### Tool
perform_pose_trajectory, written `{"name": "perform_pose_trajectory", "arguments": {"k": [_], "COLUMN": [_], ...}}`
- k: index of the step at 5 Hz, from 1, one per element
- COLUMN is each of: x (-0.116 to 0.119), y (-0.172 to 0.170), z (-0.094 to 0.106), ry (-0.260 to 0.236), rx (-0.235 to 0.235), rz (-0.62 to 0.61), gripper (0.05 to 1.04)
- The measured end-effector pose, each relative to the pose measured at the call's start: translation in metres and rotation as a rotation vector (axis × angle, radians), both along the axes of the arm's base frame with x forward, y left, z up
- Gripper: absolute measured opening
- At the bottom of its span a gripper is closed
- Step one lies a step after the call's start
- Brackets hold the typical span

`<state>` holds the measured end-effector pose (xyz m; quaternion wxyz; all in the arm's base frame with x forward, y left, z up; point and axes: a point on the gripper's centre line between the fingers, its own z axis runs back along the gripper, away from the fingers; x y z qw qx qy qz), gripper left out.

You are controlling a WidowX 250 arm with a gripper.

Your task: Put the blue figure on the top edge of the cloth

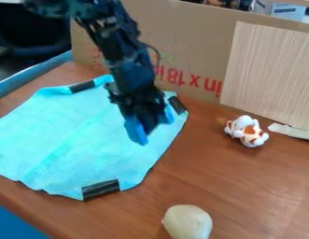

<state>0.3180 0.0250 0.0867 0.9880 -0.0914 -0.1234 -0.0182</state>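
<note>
Over the right part of the light blue cloth (75, 140), the black gripper (148, 122) hangs down from the arm. Nothing is held in it: one of its own blue finger pads shows at the lower left of the gripper and another at its right side. How far the finger pads are above the cloth, I cannot tell. Black strips lie on the cloth at its top edge, its right corner and its bottom edge.
A white and orange plush toy (246, 131) lies on the brown table (244, 186) to the right of the cloth. Near the front edge sits a pale rounded object (188, 222). A cardboard sheet (187, 51) and a wooden panel (269, 74) stand along the back.
</note>
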Motion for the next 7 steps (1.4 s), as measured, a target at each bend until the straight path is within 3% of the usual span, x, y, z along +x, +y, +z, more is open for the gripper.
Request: {"name": "perform_pose_trajectory", "arguments": {"k": [1,2,3,4,5,6,7], "x": [0.028,0.04,0.03,0.011,0.003,0.006,0.022], "y": [0.027,0.043,0.068,0.085,0.086,0.091,0.13], "z": [-0.012,-0.011,-0.019,-0.023,-0.024,-0.018,-0.02], "ry": [0.032,0.039,0.048,0.062,0.094,0.088,0.15], "rx": [0.015,0.025,0.058,0.053,0.059,0.081,0.116], "rz": [0.24,0.332,0.403,0.446,0.393,0.394,0.371], "gripper": [0.281,0.281,0.281,0.281,0.281,0.281,0.281]}}
